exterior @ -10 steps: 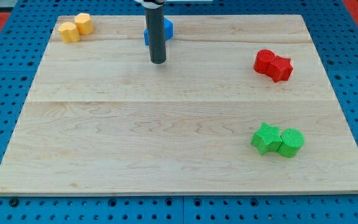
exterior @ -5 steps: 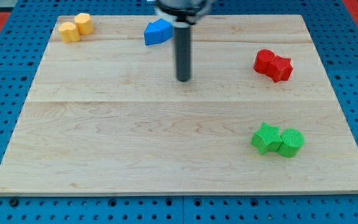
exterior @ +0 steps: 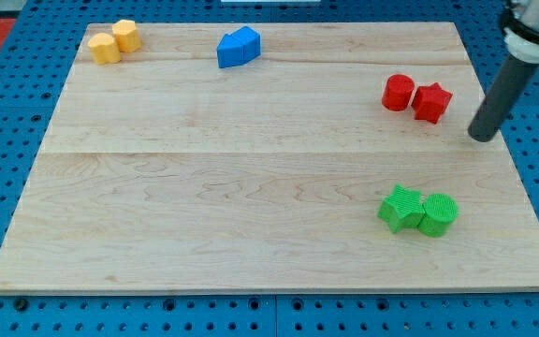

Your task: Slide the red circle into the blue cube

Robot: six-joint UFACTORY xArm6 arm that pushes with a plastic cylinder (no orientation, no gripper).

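Now my tip, fingerless and holding nothing, sits right of the red star; circle round it to push the red circle leftward toward the blue cube.

Straight dark rod, seemingly matte

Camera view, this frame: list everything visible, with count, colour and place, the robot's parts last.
wooden board: one, light wood, fills the view.
blue pegboard base: one, blue, around the board.
yellow blocks: two, touching, top left.
blue blocks: two, touching, top centre-left.
red circle: one, right side.
red star: one, just right of the circle.
green star: one, lower right.
green cylinder: one, touching the green star's right.
my tip: one dark rod, right of the red star, apart from it.
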